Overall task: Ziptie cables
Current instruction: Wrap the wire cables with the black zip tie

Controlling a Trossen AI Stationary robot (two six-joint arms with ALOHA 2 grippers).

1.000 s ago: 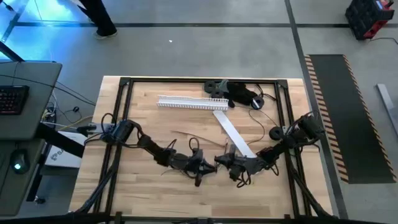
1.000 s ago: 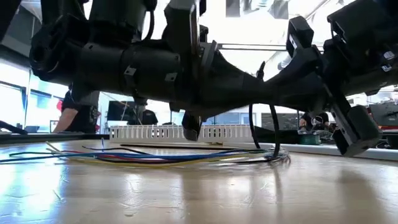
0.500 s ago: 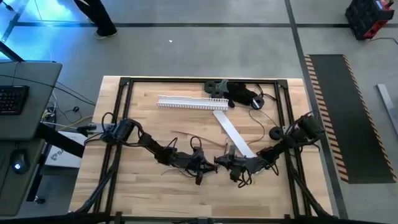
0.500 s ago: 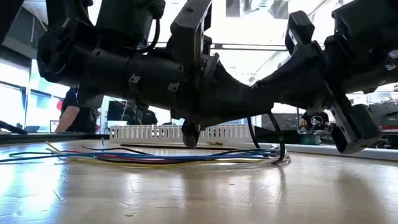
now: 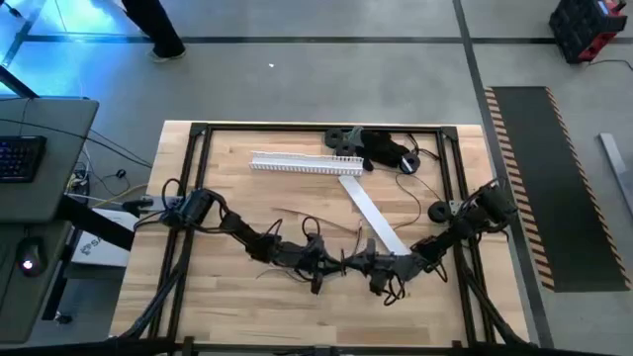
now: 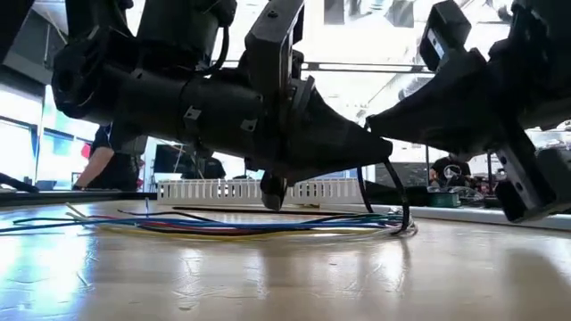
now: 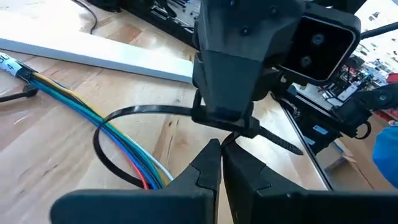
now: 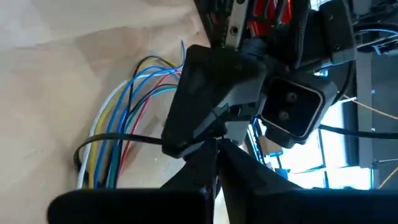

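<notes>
The cables (image 7: 121,143) are a bunch of thin blue, yellow and red wires lying flat on the wooden table (image 6: 223,225). A black ziptie (image 7: 146,111) loops around them near their ends and shows as a standing loop (image 6: 400,207) in the low view. My left gripper (image 5: 336,263) and right gripper (image 5: 358,263) meet tip to tip at the table's middle front. Both are shut on the ziptie where its loop closes. The ziptie's free tail (image 7: 286,144) sticks out past them. My left gripper (image 7: 221,152) pinches the ziptie's strap (image 7: 235,134) between its two fingertips, just beside the loop's closing point. It comes nearly level from the table's left. The loop stands on the table around the cables. My right gripper (image 8: 216,149) pinches the ziptie (image 8: 155,140) at the loop's closing point, coming from the table's right, opposite the left fingers. Its fingertips (image 7: 224,115) cover the exact spot. The strap runs from them out around the cables.
A white slotted cable duct (image 5: 307,163) lies at the far side, with a flat white strip (image 5: 371,213) slanting toward the grippers. A bulky black gadget (image 5: 381,148) with a thin cord sits at the far edge. Black frame rails (image 5: 188,198) border the table. A person (image 6: 98,160) stands in the background.
My left gripper has stayed in much the same place, and the two grippers still stand tip to tip. In the low view the right arm's wrist has risen a little. The ziptie loop stays around the cables, which have not moved.
</notes>
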